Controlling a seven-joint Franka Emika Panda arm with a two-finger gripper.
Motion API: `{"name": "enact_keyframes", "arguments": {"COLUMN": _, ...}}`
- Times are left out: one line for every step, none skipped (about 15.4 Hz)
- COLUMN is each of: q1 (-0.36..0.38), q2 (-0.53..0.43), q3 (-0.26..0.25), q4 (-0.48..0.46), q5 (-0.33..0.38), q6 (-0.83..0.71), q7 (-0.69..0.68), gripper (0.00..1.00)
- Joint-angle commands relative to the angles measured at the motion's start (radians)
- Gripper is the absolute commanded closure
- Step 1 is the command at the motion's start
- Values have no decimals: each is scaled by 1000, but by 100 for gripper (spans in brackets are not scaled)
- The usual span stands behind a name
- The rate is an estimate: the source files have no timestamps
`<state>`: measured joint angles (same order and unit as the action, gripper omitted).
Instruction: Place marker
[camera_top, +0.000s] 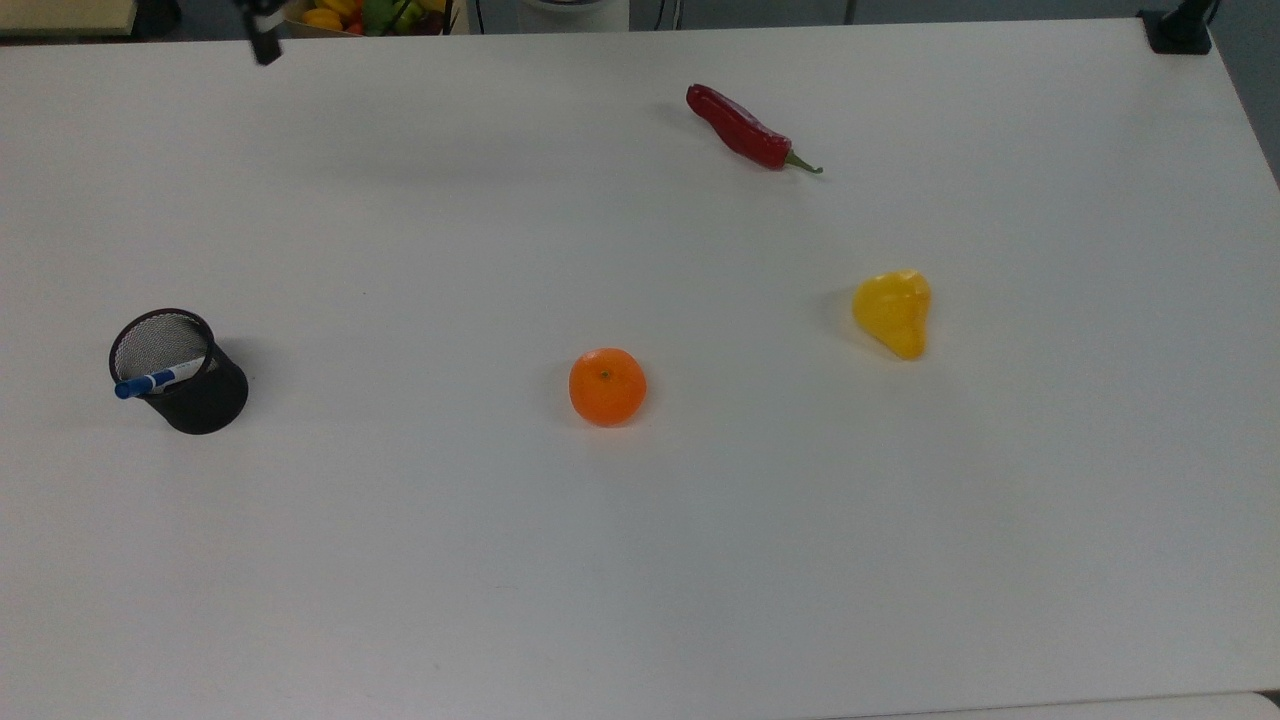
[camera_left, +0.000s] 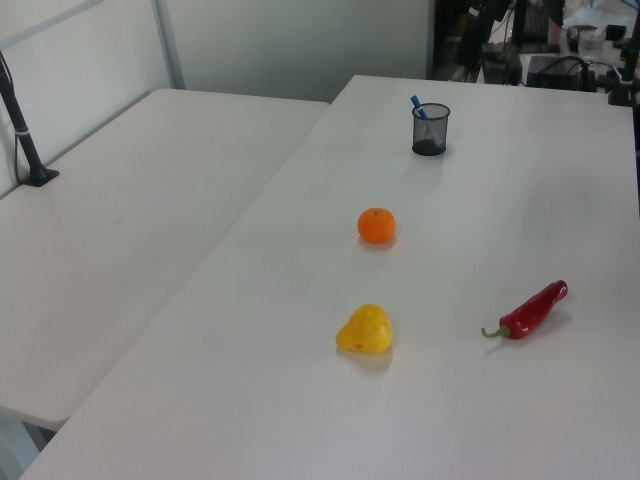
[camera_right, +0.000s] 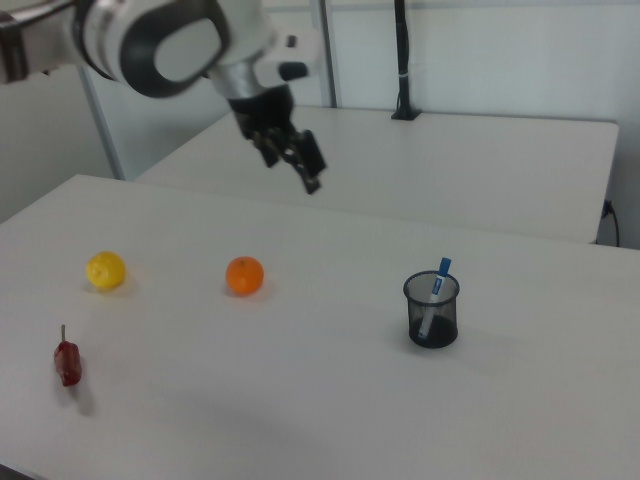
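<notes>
Pincer (camera_right: 300, 160) open and empty at the right view's upper left, I judge the marker (camera_right: 433, 295) placed, leaning in the mesh cup (camera_right: 432, 310) lower right, so I'd retreat high.
</notes>
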<state>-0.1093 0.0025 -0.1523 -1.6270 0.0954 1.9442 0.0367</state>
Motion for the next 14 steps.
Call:
{"name": "enact_keyframes", "arguments": {"q1": 11, "q2": -33, "q3": 112, "q4": 27, "q5": 1, "q6": -157, "q7": 118, "gripper": 0}}
{"name": "enact_keyframes", "arguments": {"q1": 16, "q2": -33, "q3": 137, "q4": 38, "q5": 4, "q6": -174, "q7": 120, "gripper": 0}}
{"name": "enact_keyframes", "arguments": {"q1": 25, "q2": -33, "q3": 158, "q4": 42, "q5": 6, "q6": -188, "q7": 120, "gripper": 0}}
{"name": "enact_keyframes", "arguments": {"q1": 34, "q2": -35, "q3": 177, "q4": 42, "q5": 4, "q6": -209, "q7": 120, "gripper": 0}}
{"name": "enact_keyframes", "arguments": {"q1": 40, "q2": -42, "q3": 192, "q4": 41, "q5": 4, "q6": -235, "q7": 111, "gripper": 0}}
{"name": "enact_keyframes", "arguments": {"q1": 42, "q2": -47, "q3": 207, "q4": 38, "q5": 1, "q6": -255, "q7": 98, "gripper": 0}}
{"name": "enact_keyframes", "arguments": {"q1": 49, "q2": -48, "q3": 221, "q4": 32, "q5": 1, "q6": -261, "q7": 80, "gripper": 0}}
{"name": "enact_keyframes", "arguments": {"q1": 68, "q2": -48, "q3": 223, "q4": 24, "q5": -6, "q6": -261, "q7": 57, "gripper": 0}}
{"name": "enact_keyframes", "arguments": {"q1": 83, "q2": -45, "q3": 223, "q4": 10, "q5": -25, "q6": -255, "q7": 33, "gripper": 0}}
{"name": "enact_keyframes", "arguments": {"q1": 89, "q2": -42, "q3": 223, "q4": -5, "q5": -43, "q6": -251, "q7": 7, "gripper": 0}}
{"name": "enact_keyframes", "arguments": {"q1": 89, "q2": -39, "q3": 224, "q4": -20, "q5": -61, "q6": -246, "q7": -29, "gripper": 0}}
{"name": "enact_keyframes", "arguments": {"q1": 94, "q2": -39, "q3": 223, "q4": -30, "q5": -75, "q6": -234, "q7": -78, "gripper": 0}}
{"name": "enact_keyframes", "arguments": {"q1": 105, "q2": -36, "q3": 218, "q4": -34, "q5": -78, "q6": -217, "q7": -124, "gripper": 0}}
{"name": "enact_keyframes", "arguments": {"q1": 115, "q2": -35, "q3": 214, "q4": -43, "q5": -79, "q6": -212, "q7": -156, "gripper": 0}}
